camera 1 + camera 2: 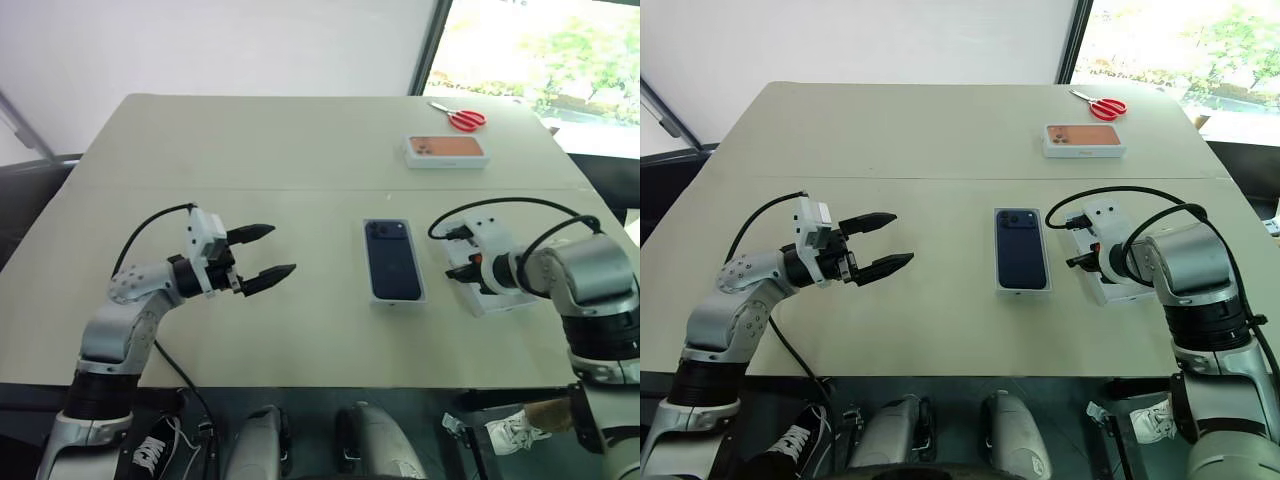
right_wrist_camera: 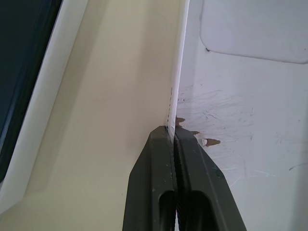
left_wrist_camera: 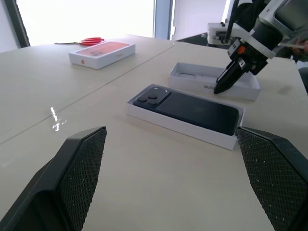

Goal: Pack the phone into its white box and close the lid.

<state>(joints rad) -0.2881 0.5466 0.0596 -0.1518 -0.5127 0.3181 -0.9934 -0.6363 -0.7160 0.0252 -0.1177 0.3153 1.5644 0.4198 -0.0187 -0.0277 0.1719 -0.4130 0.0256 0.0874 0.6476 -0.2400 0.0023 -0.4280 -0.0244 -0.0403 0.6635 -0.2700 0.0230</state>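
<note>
The dark blue phone (image 1: 392,258) lies face down in the white box (image 1: 398,300) at the middle of the table. Just right of it the lid (image 1: 503,300) lies with its pale inside (image 2: 240,96) up. My right gripper (image 1: 462,272) points down at the lid's near-left wall. In the right wrist view the fingers (image 2: 159,159) are shut on that thin white wall. My left gripper (image 1: 283,249) hovers well to the left of the box, open and level, with nothing between its fingers. It faces the phone (image 3: 192,110).
A box printed with an orange phone (image 1: 446,150) lies at the far right of the tan table (image 1: 250,150), with red-handled scissors (image 1: 462,118) beyond it. The table's front edge runs just below both arms. Bare tabletop lies between the left gripper and the box.
</note>
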